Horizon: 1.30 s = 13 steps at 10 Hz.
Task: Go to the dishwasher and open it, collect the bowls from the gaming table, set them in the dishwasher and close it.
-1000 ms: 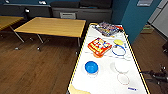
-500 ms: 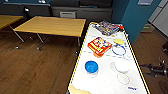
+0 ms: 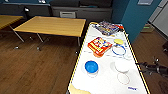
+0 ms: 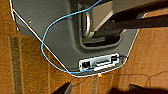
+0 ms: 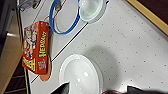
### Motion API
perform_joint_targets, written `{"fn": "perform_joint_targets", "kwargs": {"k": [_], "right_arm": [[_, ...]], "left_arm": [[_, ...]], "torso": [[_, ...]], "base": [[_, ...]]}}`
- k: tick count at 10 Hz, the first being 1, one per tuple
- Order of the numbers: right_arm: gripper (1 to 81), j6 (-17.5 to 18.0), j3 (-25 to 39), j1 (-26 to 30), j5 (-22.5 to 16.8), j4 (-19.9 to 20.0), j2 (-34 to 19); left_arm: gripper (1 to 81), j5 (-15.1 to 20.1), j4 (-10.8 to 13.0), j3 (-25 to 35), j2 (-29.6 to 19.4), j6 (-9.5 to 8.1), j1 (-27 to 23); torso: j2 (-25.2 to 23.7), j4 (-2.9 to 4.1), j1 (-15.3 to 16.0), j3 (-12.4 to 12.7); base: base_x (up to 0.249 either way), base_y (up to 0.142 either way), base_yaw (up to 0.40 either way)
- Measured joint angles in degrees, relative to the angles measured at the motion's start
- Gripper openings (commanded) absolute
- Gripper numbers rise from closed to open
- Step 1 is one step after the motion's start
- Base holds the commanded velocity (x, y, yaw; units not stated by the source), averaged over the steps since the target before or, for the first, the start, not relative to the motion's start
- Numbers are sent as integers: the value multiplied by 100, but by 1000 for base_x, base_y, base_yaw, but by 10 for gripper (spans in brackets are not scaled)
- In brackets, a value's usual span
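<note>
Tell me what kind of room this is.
Probably an office break or recreation room: a long white gaming table carrying a boxed game and bowls, wood-topped tables on a wooden floor, teal walls.

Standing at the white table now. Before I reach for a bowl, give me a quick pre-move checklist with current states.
1. Blue bowl on the gaming table, upright, nothing touching it: ok.
2. Pale bowl on the table near the right edge, below the right wrist camera: ok.
3. Space around the pale bowl: the blue ring and the red box lie apart from it: ok.
4. Right gripper open and ready: cannot tell.
5. Left gripper position: its wrist camera looks down at the robot base and the wood floor, away from the table: not ok for a left-arm pick.
</note>
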Motion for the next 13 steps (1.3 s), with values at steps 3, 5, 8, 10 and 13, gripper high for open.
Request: {"fn": "perform_joint_targets", "kwargs": {"k": [3, 5, 8, 10, 13], "right_arm": [[811, 35, -545, -168, 30, 4, 631], [811, 38, -846, -245, 48, 12, 929], [811, 41, -1150, -355, 135, 98, 1268], [811, 79, -1218, -430, 301, 150, 1530], [811, 149, -1389, -513, 441, 180, 1801]], "left_arm": [[811, -2, -5, -65, 15, -2, -2], [811, -5, -5, -98, 17, -2, -2], [811, -2, -5, -102, 17, -2, 0], [811, -2, -5, -107, 15, -2, 0], [811, -2, -72, -107, 13, -5, -5]], "torso": [[2, 0, 0, 0], [2, 0, 0, 0], [2, 0, 0, -2], [2, 0, 0, -2], [2, 0, 2, -2]], "base": [[0, 0, 0], [0, 0, 0], [0, 0, 0], [0, 0, 0], [0, 0, 0]]}}
